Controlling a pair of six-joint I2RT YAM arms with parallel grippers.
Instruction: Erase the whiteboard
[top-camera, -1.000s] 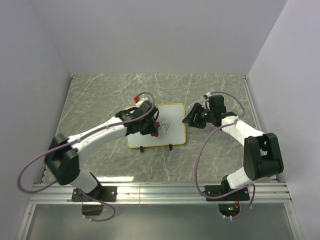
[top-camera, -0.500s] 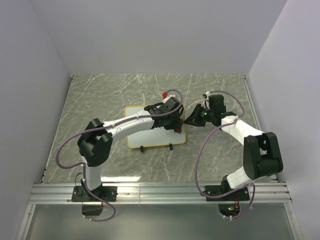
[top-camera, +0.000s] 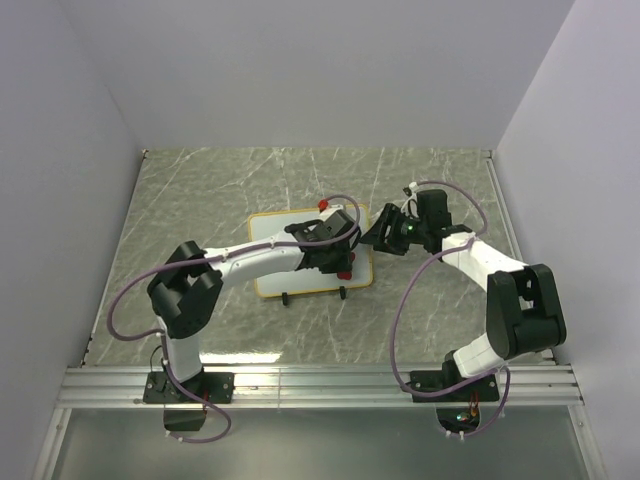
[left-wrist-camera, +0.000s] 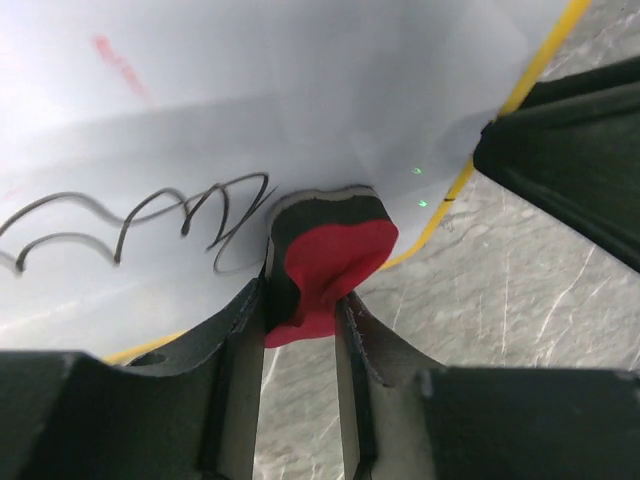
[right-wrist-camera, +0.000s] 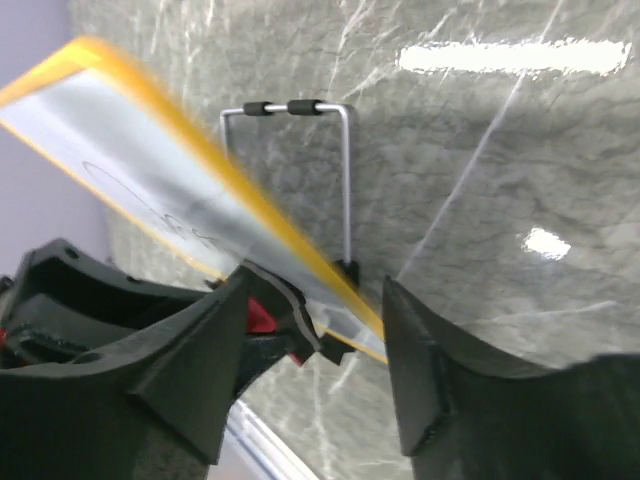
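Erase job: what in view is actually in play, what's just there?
In play: whiteboard, black scribble, red eraser in left gripper, right gripper at the board's edge.
Just there: marble tabletop, purple cables.

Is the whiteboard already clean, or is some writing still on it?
Not clean. The left wrist view shows a black scribble on the whiteboard beside the red eraser.

Grey marble-pattern table (top-camera: 190, 200) fills middle of top view. Pale walls (top-camera: 300, 70) on three sides. Aluminium rail (top-camera: 320, 384) across bottom. Left wrist view, lower centre: red eraser (left-wrist-camera: 330, 265), black layer along upper edge.
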